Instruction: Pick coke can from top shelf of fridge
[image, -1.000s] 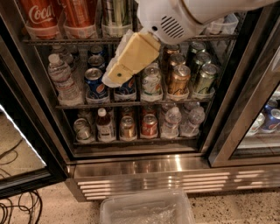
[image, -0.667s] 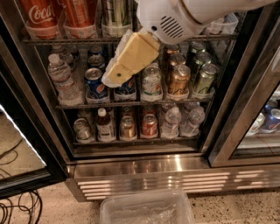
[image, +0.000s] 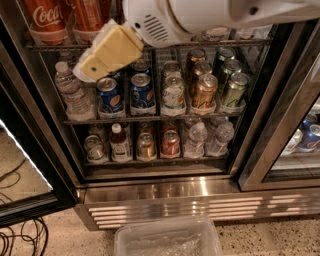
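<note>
The coke can (image: 45, 17), red with white script, stands at the far left of the top shelf (image: 210, 45) in a clear tray. An orange-red can (image: 88, 15) stands right beside it. The fridge (image: 175, 197) has its door open. My gripper (image: 102, 54), cream-coloured on a white arm (image: 200, 17), hangs in front of the shelf edge. It is just below and to the right of the coke can, in front of the orange-red can's base and apart from the coke can.
Blue Pepsi cans (image: 125, 92), other cans and a water bottle (image: 70, 90) fill the middle rack, with more bottles on the rack below. The open door (image: 20, 150) is at left, with cables (image: 20, 240) on the floor. A clear plastic bin (image: 167, 240) sits below. A second cooler (image: 300, 135) is at right.
My gripper has moved up and to the left, from in front of the middle rack's cans to the top shelf's edge near the coke can. The cans have not moved.
</note>
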